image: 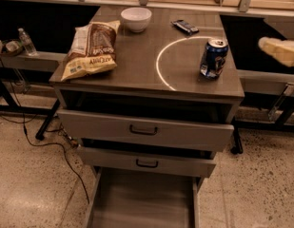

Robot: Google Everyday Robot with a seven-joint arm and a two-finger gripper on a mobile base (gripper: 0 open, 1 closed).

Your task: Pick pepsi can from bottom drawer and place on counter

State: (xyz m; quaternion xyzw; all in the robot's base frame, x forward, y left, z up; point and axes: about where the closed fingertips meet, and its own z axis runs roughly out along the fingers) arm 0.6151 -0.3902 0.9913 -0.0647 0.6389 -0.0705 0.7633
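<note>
The pepsi can (214,57) stands upright on the counter (137,56), inside the right part of the thin white circle. It is dark blue with a silver top. My gripper (279,49) shows only as a pale tip at the right edge of the camera view, off the counter and well apart from the can, holding nothing that I can see. The bottom drawer (142,203) is pulled out at the bottom of the view and its flat floor is bare.
A chip bag (92,49) lies on the counter's left side, a white bowl (135,19) at the back, a dark wrapped bar (185,26) behind the circle. The two upper drawers (144,129) stand partly open. Cables (46,141) lie on the floor at left.
</note>
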